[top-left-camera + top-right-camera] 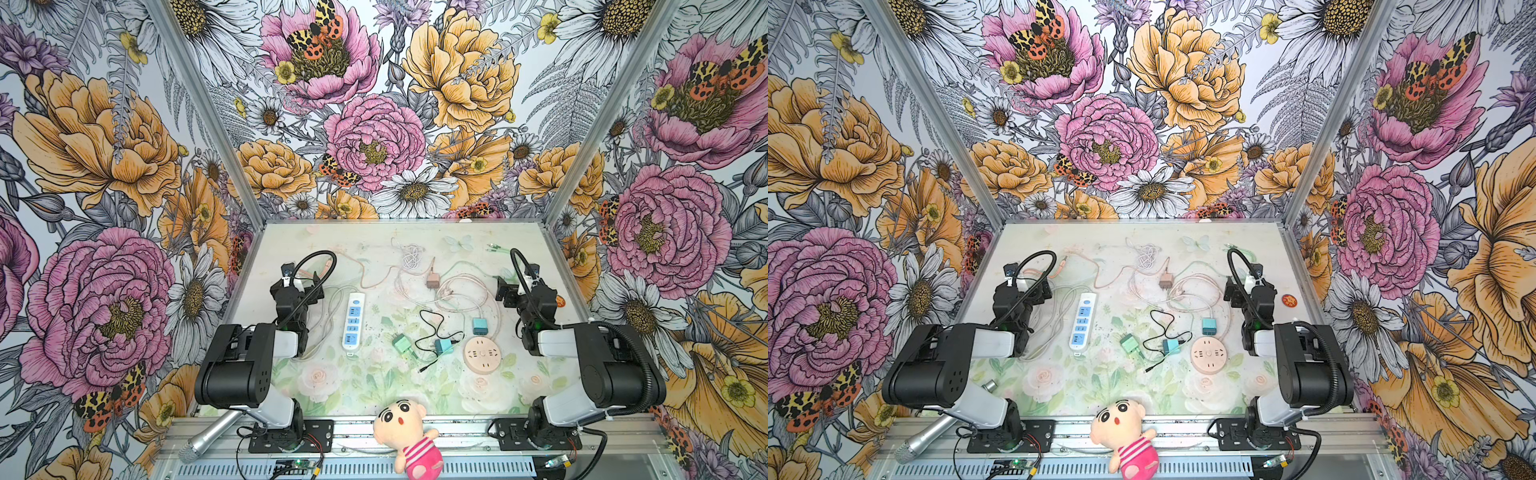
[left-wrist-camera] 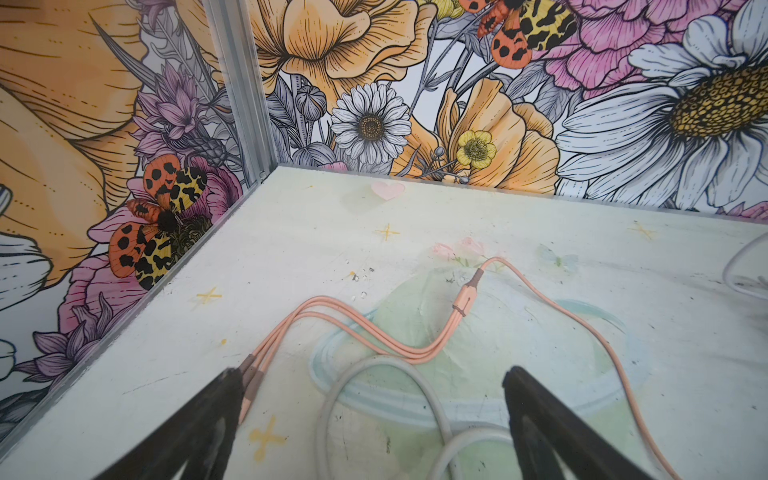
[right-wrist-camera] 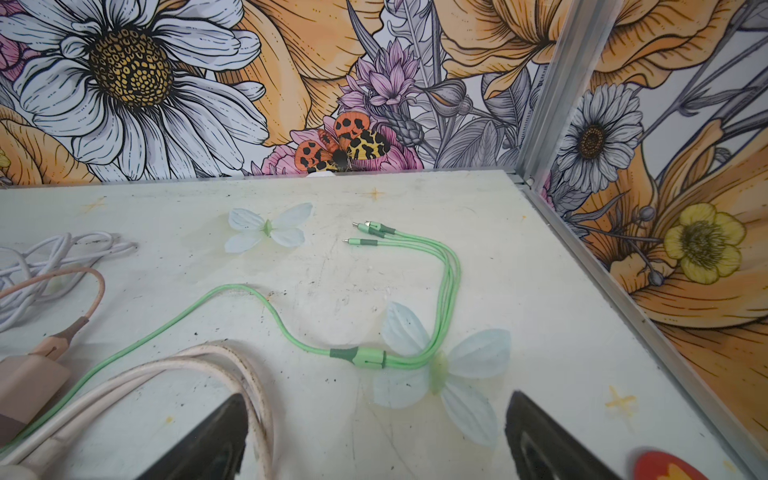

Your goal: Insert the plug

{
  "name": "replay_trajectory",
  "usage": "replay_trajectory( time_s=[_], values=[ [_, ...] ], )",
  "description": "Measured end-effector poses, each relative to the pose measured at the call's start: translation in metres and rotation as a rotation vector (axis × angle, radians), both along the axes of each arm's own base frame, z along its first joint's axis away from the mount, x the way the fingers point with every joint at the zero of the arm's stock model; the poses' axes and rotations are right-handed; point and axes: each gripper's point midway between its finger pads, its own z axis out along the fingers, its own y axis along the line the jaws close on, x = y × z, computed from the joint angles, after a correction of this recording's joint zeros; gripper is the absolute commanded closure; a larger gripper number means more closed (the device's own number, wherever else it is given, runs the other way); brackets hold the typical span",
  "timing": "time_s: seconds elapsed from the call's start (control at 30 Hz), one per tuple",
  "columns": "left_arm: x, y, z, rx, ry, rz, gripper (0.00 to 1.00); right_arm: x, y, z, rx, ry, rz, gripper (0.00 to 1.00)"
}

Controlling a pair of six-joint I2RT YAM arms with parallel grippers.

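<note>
A white power strip [image 1: 353, 320] with blue sockets lies left of centre in both top views. A round pink socket [image 1: 482, 355] lies to the right. Between them sit a green plug [image 1: 402, 344] and two teal plugs [image 1: 443, 345] [image 1: 479, 326]. A pink plug [image 1: 432, 280] lies farther back. My left gripper [image 1: 297, 284] hangs open to the left of the strip. Nothing is between its fingers [image 2: 216, 415], only the strip's grey cord [image 2: 419, 386] and a pink cable on the table below. My right gripper [image 1: 524, 286] is open and empty over the table [image 3: 332, 415], at the right.
A pink three-headed cable [image 2: 465, 299] ends by my left gripper's finger. A green three-headed cable [image 3: 449, 270] and a pale pink cord [image 3: 249, 374] lie before the right gripper. A white cable bundle [image 1: 411, 253] is at the back. A doll [image 1: 405, 432] and microphone [image 1: 212, 436] lie in front.
</note>
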Motion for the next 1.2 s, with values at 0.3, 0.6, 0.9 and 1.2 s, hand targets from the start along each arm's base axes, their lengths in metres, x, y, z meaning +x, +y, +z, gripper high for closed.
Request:
replay_trajectory(
  time_s=[0.3, 0.6, 0.9, 1.2],
  values=[
    [-0.005, -0.004, 0.01, 0.009, 0.033, -0.007, 0.01, -0.003, -0.002, 0.006, -0.001, 0.006, -0.012, 0.01],
    [-0.007, -0.023, 0.133, 0.011, -0.103, -0.024, 0.04, 0.013, -0.012, 0.084, 0.007, -0.014, -0.075, 0.01],
    [-0.012, -0.06, 0.163, 0.017, 0.017, -0.04, 0.18, 0.01, -0.001, 0.125, 0.068, 0.036, -0.075, 0.03],
    [-0.019, -0.076, 0.132, -0.031, 0.206, -0.033, 0.28, 0.008, 0.025, 0.133, 0.1, 0.107, -0.024, 0.06]
  ],
)
